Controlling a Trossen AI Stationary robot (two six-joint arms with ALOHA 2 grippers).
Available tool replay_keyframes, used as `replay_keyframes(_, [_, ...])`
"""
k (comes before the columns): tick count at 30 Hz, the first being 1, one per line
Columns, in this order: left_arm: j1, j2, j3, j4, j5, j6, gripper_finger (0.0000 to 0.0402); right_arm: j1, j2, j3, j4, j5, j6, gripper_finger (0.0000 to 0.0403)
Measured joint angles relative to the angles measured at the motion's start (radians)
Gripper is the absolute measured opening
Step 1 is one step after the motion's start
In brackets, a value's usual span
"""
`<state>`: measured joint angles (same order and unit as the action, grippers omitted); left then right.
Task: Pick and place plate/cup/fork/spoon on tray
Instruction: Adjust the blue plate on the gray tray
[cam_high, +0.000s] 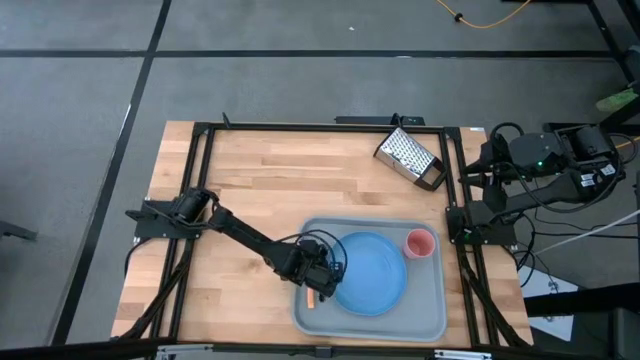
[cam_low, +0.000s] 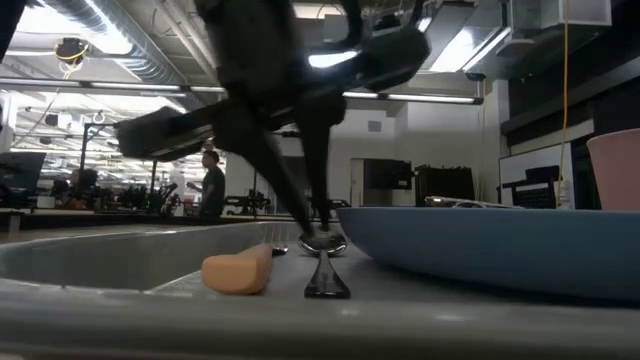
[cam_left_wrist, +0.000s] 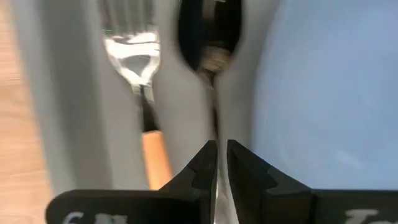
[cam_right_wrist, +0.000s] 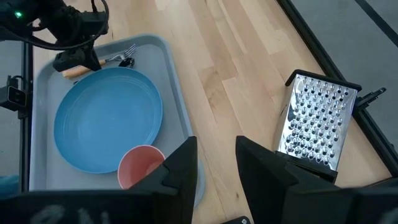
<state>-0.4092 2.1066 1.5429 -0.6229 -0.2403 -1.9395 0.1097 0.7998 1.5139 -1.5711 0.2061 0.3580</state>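
Note:
The grey-blue tray (cam_high: 430, 320) lies at the table's near right. On it rest the light-blue plate (cam_high: 372, 272), the pink-red cup (cam_high: 419, 244) beside the plate, and the fork (cam_left_wrist: 134, 56) with its orange handle (cam_low: 240, 272). The dark spoon (cam_left_wrist: 208, 37) lies between the fork and the plate. My left gripper (cam_high: 322, 280) is down over the tray's left part, shut just above the spoon's handle. My right gripper (cam_right_wrist: 217, 155) is open and empty, held back at the table's far right. My left gripper holds nothing; the spoon's thin handle (cam_left_wrist: 216, 163) is just below its two fingers, behind the bowl. The fingers (cam_low: 310, 205) come from above, pointing down, and end just above the handle. The spoon's bowl (cam_low: 322, 243) and its handle end (cam_low: 326, 285) rest on the tray floor.
A metal box grater (cam_high: 410, 158) lies on the wood at the far right. The plate's rim (cam_left_wrist: 267, 124) is close beside the spoon, and the fork lies close on its other side. Bare wood stretches left of the tray.

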Motion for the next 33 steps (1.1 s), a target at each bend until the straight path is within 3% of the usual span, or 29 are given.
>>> replay_keyframes(7, [0.053, -0.07, 0.0, -0.107, 0.119, 0.215, 0.0019, 0.0, 0.0, 0.0, 0.0, 0.0, 0.005, 0.0115])
replay_keyframes(13, [0.096, -0.164, 0.0, -0.164, 0.142, 0.546, 0.0008, 0.0, 0.0, 0.0, 0.0, -0.016, 0.007, 0.0115])
replay_keyframes(23, [0.132, -0.212, 0.0, -0.228, -0.133, 1.263, 0.0005, 0.0, 0.0, 0.0, 0.0, -0.072, 0.118, 0.0115])
replay_keyframes(26, [0.135, -0.212, -0.002, -0.256, -0.178, 1.344, 0.0009, 0.0, 0.001, 0.0, 0.0, -0.063, 0.154, 0.0115])
replay_keyframes(33, [0.095, -0.235, -0.004, -0.381, -0.172, 1.345, 0.0003, 0.0, 0.001, 0.0, 0.0, 0.062, 0.164, 0.0115])
